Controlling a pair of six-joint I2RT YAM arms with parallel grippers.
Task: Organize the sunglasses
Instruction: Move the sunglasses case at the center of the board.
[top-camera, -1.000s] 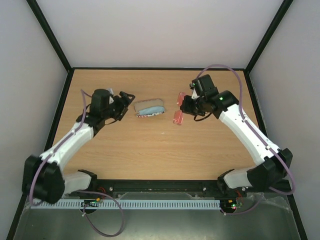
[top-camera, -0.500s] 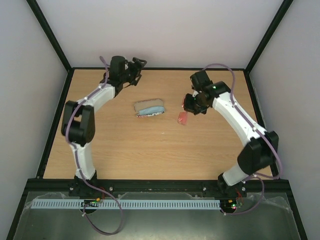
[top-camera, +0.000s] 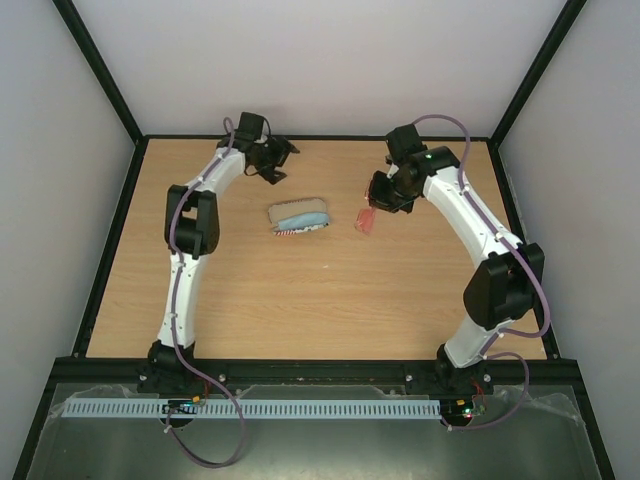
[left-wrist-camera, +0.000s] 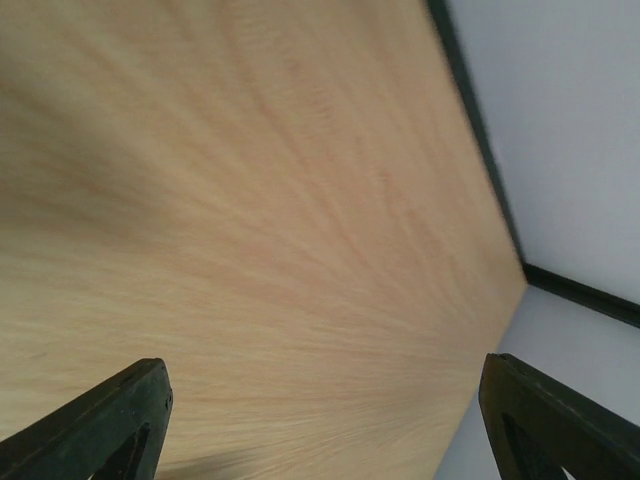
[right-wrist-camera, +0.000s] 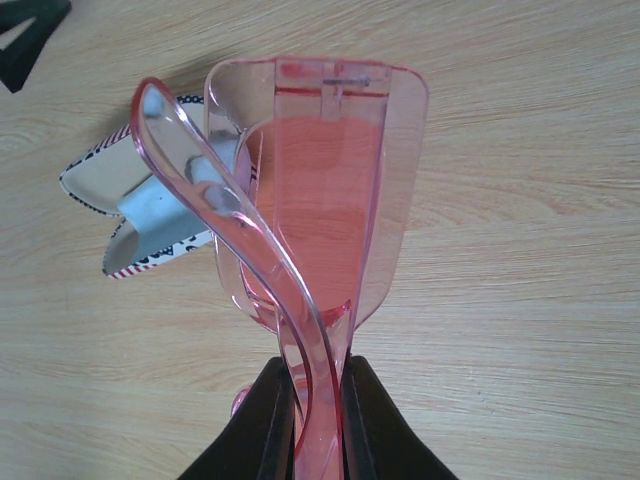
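Observation:
The red-tinted sunglasses (right-wrist-camera: 320, 200) hang folded above the table, with my right gripper (right-wrist-camera: 318, 375) shut on their frame. From above, the sunglasses (top-camera: 365, 221) are just right of the flag-patterned case (top-camera: 298, 215), and the right gripper (top-camera: 378, 205) is above them. The case (right-wrist-camera: 95, 170) lies open, with a light-blue cloth (right-wrist-camera: 160, 205) inside it. My left gripper (top-camera: 275, 160) is near the table's back edge, behind and left of the case. In its wrist view the left gripper (left-wrist-camera: 320, 420) stands open over bare wood, holding nothing.
The wooden table (top-camera: 300, 300) is walled by white panels with a black frame (top-camera: 320, 137) along the back. Both arms reach far out from their bases. The back wall (left-wrist-camera: 560, 120) is close to the left gripper.
The left arm swung away from the case's left side to the back edge. The right arm stretched out, carrying the sunglasses slightly back and right.

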